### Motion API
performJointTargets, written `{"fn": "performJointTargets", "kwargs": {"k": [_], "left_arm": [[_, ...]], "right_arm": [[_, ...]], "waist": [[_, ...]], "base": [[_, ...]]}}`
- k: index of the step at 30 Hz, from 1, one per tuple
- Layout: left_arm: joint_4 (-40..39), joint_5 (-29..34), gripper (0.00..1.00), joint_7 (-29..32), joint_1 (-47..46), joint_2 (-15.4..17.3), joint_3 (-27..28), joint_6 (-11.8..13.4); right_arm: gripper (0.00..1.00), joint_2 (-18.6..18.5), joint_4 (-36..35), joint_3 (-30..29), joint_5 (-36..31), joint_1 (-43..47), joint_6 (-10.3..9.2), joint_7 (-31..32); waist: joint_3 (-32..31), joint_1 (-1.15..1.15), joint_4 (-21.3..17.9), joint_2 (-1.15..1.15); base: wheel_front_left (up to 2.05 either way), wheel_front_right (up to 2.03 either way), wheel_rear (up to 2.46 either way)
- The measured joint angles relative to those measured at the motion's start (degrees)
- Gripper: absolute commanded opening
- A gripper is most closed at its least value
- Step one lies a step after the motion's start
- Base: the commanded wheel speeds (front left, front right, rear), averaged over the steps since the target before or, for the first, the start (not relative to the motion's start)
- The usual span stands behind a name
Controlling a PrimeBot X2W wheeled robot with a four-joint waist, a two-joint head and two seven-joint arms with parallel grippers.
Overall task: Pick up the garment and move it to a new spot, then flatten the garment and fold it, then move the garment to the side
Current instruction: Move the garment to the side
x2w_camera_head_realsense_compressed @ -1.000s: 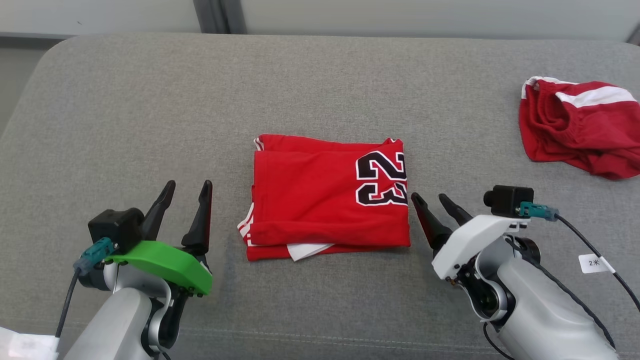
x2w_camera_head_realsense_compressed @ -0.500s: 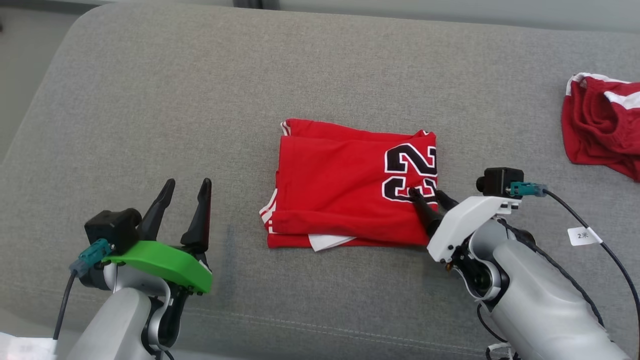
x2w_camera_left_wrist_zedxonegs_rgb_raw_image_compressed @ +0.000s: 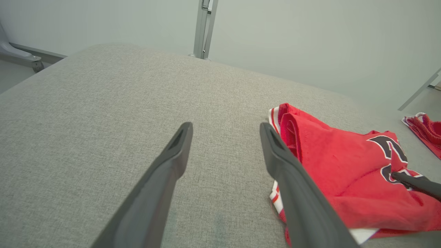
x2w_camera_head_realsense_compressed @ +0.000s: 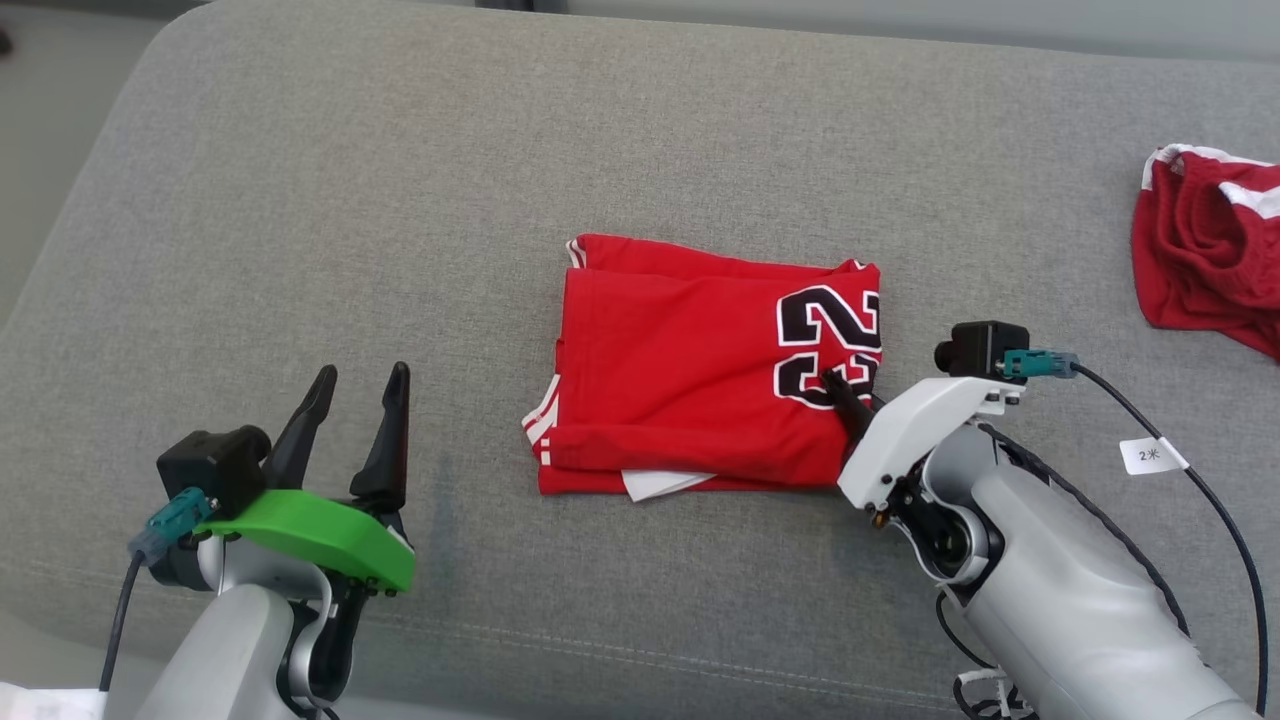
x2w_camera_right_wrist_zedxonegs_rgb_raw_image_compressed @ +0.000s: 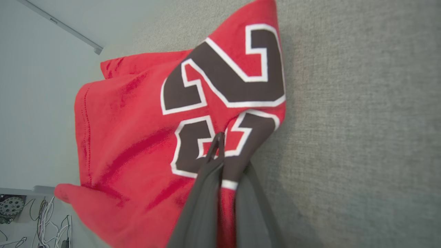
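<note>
Right gripper (x2w_camera_head_realsense_compressed: 845, 395), open beside the folded red garment (x2w_camera_head_realsense_compressed: 680, 370) a second ago, is now pinching its right edge mid-cushion (x2w_camera_head_realsense_compressed: 300, 200), while left gripper (x2w_camera_head_realsense_compressed: 360, 378) is idling open, well apart, so the sideways move is probably starting.

The garment (x2w_camera_head_realsense_compressed: 690, 370) pinched between the right gripper's (x2w_camera_head_realsense_compressed: 835, 382) jaws is soft, matt red knit cloth; its black-and-white numerals are a smoother, flat print. Under both sets of jaws the cushion (x2w_camera_head_realsense_compressed: 400, 200) is grey woven fabric, coarse and matt. The fingers (x2w_camera_left_wrist_zedxonegs_rgb_raw_image_compressed: 293, 186) of the left gripper (x2w_camera_head_realsense_compressed: 362, 370) look like dark matt plastic. Behind them sits a smooth green plastic shell (x2w_camera_head_realsense_compressed: 310, 535), and behind the right jaws a white plastic shell (x2w_camera_head_realsense_compressed: 920, 430)
</note>
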Motion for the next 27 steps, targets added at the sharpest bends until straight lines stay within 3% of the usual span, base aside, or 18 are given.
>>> {"fn": "performJointTargets", "kwargs": {"k": [6, 16, 27], "left_arm": [[0.27, 1.71, 1.00, 0.00, 0.96, -0.21, 1.58, -0.63], [0.48, 2.54, 1.00, 0.00, 1.83, -0.42, 2.61, -1.43], [-0.20, 3.09, 1.00, 0.00, 2.35, -0.44, 3.46, -2.01]], "right_arm": [[0.00, -0.26, -0.90, -1.60, -0.14, -2.31, 1.12, -3.43], [0.00, -3.79, -2.09, -2.92, -1.11, -5.94, 2.88, -4.80], [0.00, -9.83, -3.83, -5.81, -1.98, -11.65, 2.31, -4.43]], "waist": [[-0.57, 0.00, -1.24, 0.00], [-1.21, 0.00, -3.73, 0.00], [-0.10, 0.00, -6.86, 0.00]], "base": [[0.00, 0.00, 0.00], [0.00, 0.00, 0.00], [0.00, 0.00, 0.00]]}}
